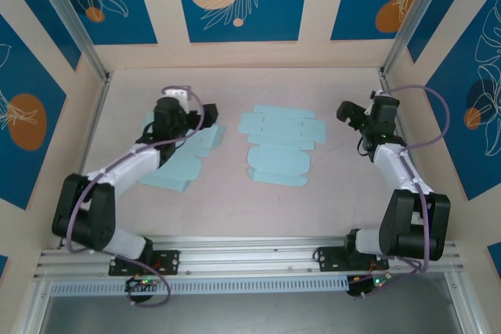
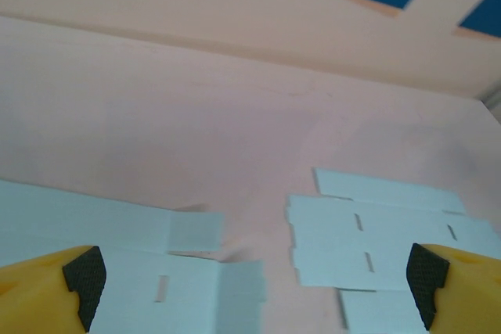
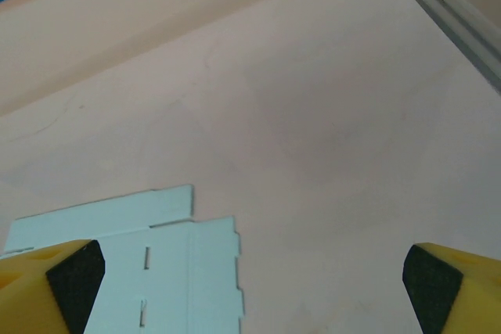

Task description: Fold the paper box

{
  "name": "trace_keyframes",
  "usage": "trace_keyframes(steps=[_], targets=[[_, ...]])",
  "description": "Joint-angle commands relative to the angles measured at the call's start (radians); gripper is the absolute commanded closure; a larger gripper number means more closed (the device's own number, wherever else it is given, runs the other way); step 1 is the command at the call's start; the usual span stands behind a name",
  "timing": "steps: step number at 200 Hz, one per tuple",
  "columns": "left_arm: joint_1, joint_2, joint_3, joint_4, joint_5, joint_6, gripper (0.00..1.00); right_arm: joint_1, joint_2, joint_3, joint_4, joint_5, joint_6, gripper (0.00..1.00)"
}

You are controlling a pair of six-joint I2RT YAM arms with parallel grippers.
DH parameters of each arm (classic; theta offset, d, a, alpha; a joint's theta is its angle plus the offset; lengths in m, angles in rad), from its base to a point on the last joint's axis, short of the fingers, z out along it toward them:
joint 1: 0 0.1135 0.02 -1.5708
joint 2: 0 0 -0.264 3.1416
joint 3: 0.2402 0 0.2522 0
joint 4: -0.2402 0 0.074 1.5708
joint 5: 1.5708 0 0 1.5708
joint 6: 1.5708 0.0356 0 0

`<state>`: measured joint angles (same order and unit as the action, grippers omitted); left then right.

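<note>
A flat, unfolded light-blue paper box (image 1: 278, 146) lies in the middle of the table, with slots and flaps showing. A second flat blue blank (image 1: 182, 160) lies to its left, partly under my left arm. My left gripper (image 1: 182, 117) hovers over that left blank, open and holding nothing. In the left wrist view the left gripper (image 2: 254, 287) spans the left blank (image 2: 117, 271) and the middle box (image 2: 376, 244). My right gripper (image 1: 351, 117) is open just right of the middle box. The right wrist view has the right gripper (image 3: 250, 287) over bare table, with the box's right end (image 3: 180, 271) at lower left.
The pale table (image 1: 313, 201) is closed in by beige and blue walls at the back and sides. Aluminium posts (image 1: 70, 17) stand at the back corners. A metal rail (image 1: 250, 260) carrying the arm bases runs along the near edge.
</note>
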<state>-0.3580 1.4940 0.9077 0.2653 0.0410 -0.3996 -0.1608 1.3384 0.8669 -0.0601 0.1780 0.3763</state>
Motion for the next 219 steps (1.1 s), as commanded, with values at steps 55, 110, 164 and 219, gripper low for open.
trace_keyframes(steps=[55,110,164,219], targets=[[-0.115,0.324,0.338,-0.262,0.153,0.01,0.07,-0.043,0.12,0.152,-0.463,-0.211,0.119,0.0],[-0.207,0.321,0.313,-0.396,0.082,0.055,0.18,-0.009,0.11,0.093,-0.472,-0.335,0.161,0.0],[-0.254,0.337,0.259,-0.394,0.153,-0.025,0.23,0.055,0.129,0.055,-0.464,-0.353,0.171,0.02],[-0.263,0.404,0.243,-0.332,0.214,-0.067,0.26,0.081,0.155,0.055,-0.461,-0.334,0.19,0.02]])
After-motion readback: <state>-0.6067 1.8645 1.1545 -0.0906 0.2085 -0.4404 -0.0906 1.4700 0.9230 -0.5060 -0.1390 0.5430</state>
